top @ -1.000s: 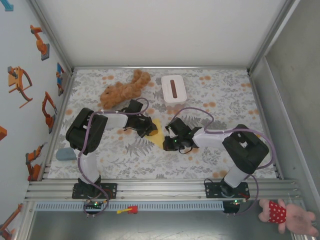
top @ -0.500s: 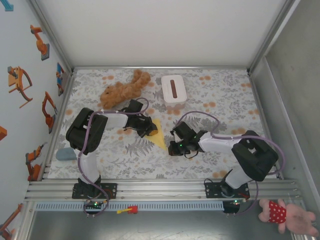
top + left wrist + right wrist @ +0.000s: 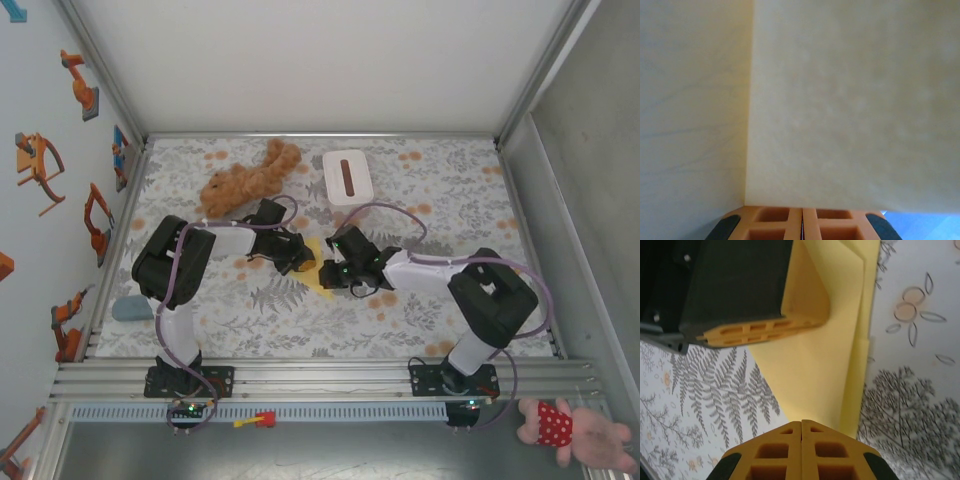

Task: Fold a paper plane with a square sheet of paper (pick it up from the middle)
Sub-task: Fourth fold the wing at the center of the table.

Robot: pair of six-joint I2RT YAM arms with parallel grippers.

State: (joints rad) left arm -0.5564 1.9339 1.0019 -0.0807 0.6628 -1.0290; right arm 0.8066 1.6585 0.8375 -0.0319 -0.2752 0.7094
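A plain white back wall (image 3: 320,60) rises behind the worktop (image 3: 450,190), which wears a grey-and-orange floral cover (image 3: 260,322). Orange robot-arm stickers (image 3: 40,165) dot the pale left wall (image 3: 30,100); aluminium rails (image 3: 330,380) line the near edge.

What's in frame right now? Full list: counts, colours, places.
sheet of paper: 1, pale yellow, partly folded, mid-table between the grippers
plush toy: 1, brown, far left of table
box: 1, white with brown slot, far centre
flat object: 1, blue-grey, table's left edge
small item: 1, red and yellow, near rail
plush doll: 1, pink, red dotted dress, off-table, near right
wall stickers: several, orange, left wall
table: 1, floral print
left gripper: 1, orange fingers, shut, on the paper
right gripper: 1, orange fingers, shut, at the paper's edge
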